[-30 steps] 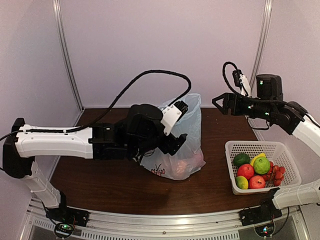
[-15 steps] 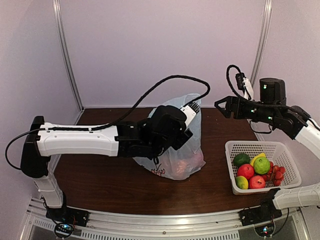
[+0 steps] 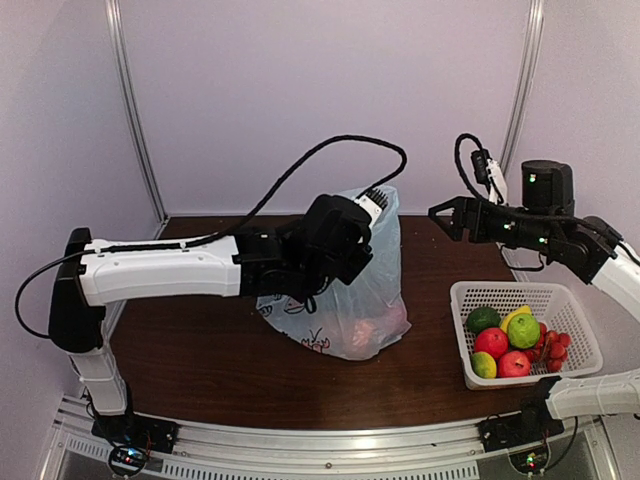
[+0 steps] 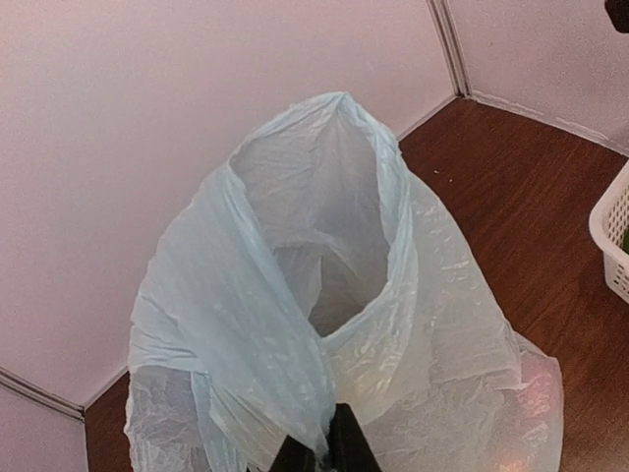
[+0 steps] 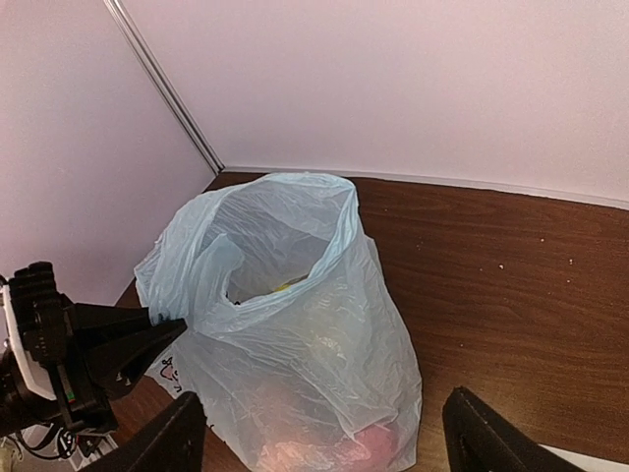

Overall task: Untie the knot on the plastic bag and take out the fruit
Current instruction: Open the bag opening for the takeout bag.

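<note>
Holding the mouth wide is the left arm's part of this step. The left fingers (image 4: 344, 447) are clamped on a gathered fold of the plastic bag (image 3: 360, 290) at its near rim, and the film runs up from that pinch in a taut ridge toward the raised far lip. The untying looks finished, since the bag's top gapes open in both wrist views with no tied lump showing. The bag stands upright near the middle of the counter (image 3: 200, 370). The fruit (image 3: 372, 328) lies low inside it, showing as a reddish blur through the film at the base and a sliver of yellow down in the mouth in the right wrist view. The right fingers (image 3: 445, 215) are spread wide and empty, hanging in the air to the bag's right and apart from it, behind the white basket (image 3: 500, 287). I judge the next move to be the right arm's reach into the opening. To do it well, the left should draw its fold outward and a little up, so the rim makes a firm hoop and not a slack curtain. The right should descend through the centre of the mouth with its fingers apart, clear of the far lip, which could fold inward. Thin film snags easily, so close only once a fruit sits between the fingers, then lift straight up.
</note>
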`<state>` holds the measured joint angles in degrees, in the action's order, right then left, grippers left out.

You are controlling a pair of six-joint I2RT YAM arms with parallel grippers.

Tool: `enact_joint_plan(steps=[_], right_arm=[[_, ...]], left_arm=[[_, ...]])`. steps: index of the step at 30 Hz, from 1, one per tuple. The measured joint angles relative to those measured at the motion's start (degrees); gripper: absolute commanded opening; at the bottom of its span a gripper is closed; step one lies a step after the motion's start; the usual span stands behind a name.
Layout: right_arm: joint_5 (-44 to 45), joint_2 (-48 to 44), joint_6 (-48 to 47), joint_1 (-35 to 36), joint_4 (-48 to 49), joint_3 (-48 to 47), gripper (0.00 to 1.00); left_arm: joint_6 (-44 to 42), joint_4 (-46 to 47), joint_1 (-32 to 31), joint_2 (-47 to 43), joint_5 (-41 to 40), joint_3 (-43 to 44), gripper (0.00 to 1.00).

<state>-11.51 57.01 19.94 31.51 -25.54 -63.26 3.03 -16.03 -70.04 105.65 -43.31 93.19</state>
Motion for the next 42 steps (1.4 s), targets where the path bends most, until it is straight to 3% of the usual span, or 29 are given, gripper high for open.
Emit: enact_joint_plan(steps=[7,18,29,42], right_arm=[[-3.61,-0.46,-0.20,0.15,0.09,0.00,0.84],[-6.64,4.26,-1.99,8.26,0.59,-4.17,0.79],[0.44,11.89,1.38,23.08,4.83,-7.54,0.73],[10.88,27.76,-0.37,22.88,-4.22,-23.76,0.70]], left_arm=[[1.88,-2.95,0.48,-1.36,1.27,3.13,0.00],[10.01,-8.04,7.93,-16.37,18.80,0.26,0.00],[14.60,-8.04,9.60,-24.57,31.21,-7.93,0.00],[16.00,-7.61,9.70,-28.85,33.92,-12.33,0.00]])
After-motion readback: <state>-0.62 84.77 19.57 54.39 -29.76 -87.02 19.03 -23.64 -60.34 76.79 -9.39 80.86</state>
